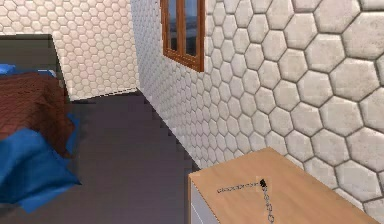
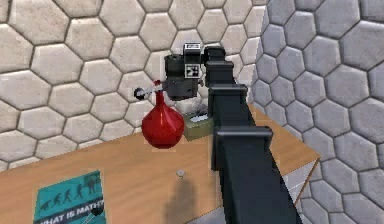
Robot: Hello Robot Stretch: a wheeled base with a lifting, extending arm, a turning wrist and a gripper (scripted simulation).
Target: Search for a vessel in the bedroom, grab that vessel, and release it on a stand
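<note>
Arm [image 2: 240, 150]: dark square bar, reaching out level over the table [image 2: 120, 170] toward the hexagon-tiled wall behind it. Two white marker squares [image 2: 192, 62] are sitting at its far end.

Gripper [image 2: 155, 93]: hanging above the table's back edge, fingers pointing toward the arm side view's left. The fingers are closed on the vase's neck.

Vase [image 2: 163, 125]: red, round-bodied and narrow-necked. It is hanging upright with its neck reaching up to the fingers and its base clear of the table. The gripper is holding it by the neck.

Box [image 2: 197, 126]: small and greyish, lying on the table just beside the vase, partly behind the arm.

Booklet [image 2: 70, 200]: teal, lying on the table's near edge.

Chain [image 1: 252, 192]: thin, lying on the table top at the forward view's lower right.

Bed [image 1: 30, 110]: brown cover with a blue blanket spilling off, standing well apart from the table across dark floor.

Window [image 1: 185, 30]: wood-framed, on the wall beyond the table.
</note>
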